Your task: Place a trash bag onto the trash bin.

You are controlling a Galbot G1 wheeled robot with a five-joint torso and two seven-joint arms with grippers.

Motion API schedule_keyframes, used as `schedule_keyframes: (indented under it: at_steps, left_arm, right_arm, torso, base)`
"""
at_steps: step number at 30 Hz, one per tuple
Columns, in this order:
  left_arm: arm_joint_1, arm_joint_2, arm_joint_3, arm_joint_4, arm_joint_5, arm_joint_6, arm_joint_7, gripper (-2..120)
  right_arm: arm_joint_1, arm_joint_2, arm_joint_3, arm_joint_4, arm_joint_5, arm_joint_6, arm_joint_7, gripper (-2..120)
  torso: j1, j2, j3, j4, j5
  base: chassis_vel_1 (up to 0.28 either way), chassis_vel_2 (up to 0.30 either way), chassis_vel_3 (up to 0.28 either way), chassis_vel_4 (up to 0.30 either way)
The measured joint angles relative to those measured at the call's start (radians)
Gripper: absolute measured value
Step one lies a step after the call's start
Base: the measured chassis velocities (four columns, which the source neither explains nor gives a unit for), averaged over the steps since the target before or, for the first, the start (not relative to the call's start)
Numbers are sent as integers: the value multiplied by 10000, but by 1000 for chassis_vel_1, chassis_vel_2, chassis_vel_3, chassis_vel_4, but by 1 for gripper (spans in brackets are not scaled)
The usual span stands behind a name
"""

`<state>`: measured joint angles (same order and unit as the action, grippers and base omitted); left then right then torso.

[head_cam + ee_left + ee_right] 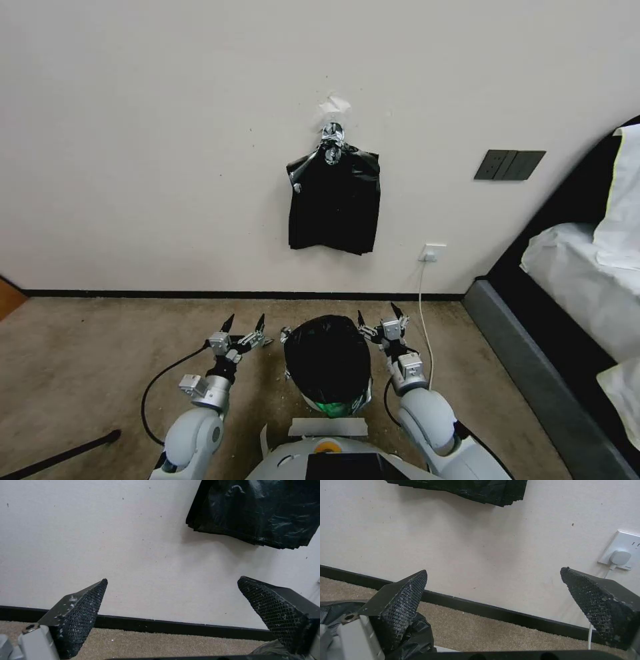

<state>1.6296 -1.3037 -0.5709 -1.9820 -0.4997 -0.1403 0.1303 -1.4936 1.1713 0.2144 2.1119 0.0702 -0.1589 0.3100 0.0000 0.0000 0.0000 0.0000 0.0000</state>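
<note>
Both arms raised: left gripper (243,324) and right gripper (378,312) gape empty, flanking the trash bag (328,360).

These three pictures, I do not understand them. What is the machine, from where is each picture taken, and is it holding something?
It is a wheeled robot with two arms. The head view looks down from its head at the carpet. There stands the trash bin, covered by the black trash bag. The left end effector and the right end effector hover on either side of it, both open and holding nothing. The other two pictures come from cameras on the wrists: the dark mesh wedges are the fingers seen close. On the wall hangs a bunch of spare bags.
</note>
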Motion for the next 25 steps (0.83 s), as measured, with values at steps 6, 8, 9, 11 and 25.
schedule_keyframes:
  at_steps: [6, 8, 9, 11, 25]
  left_arm:
    - [0, 0, 0, 0, -1, 4, -1, 100]
    - [0, 0, 0, 0, -2, 5, -1, 100]
    - [0, 0, 0, 0, -2, 5, -1, 100]
    - [0, 0, 0, -1, -2, 6, -1, 100]
    - [-1, 1, 1, -1, -2, 7, -2, 100]
  right_arm:
    - [2, 0, -1, 1, 3, -3, 0, 100]
    - [2, -1, -2, 1, 4, -4, -1, 100]
    - [2, -1, -2, 1, 4, -4, -1, 100]
    - [2, -1, -2, 1, 5, -4, 0, 100]
    - [3, -1, -3, 1, 9, -4, -1, 100]
  torso:
    - [0, 0, 0, 0, 0]
    - [0, 0, 0, 0, 0]
    - [0, 0, 0, 0, 0]
    - [0, 0, 0, 0, 0]
    - [0, 0, 0, 0, 0]
  base:
    - [0, 0, 0, 0]
    - [0, 0, 0, 0]
    - [0, 0, 0, 0]
    - [0, 0, 0, 0]
    - [0, 0, 0, 0]
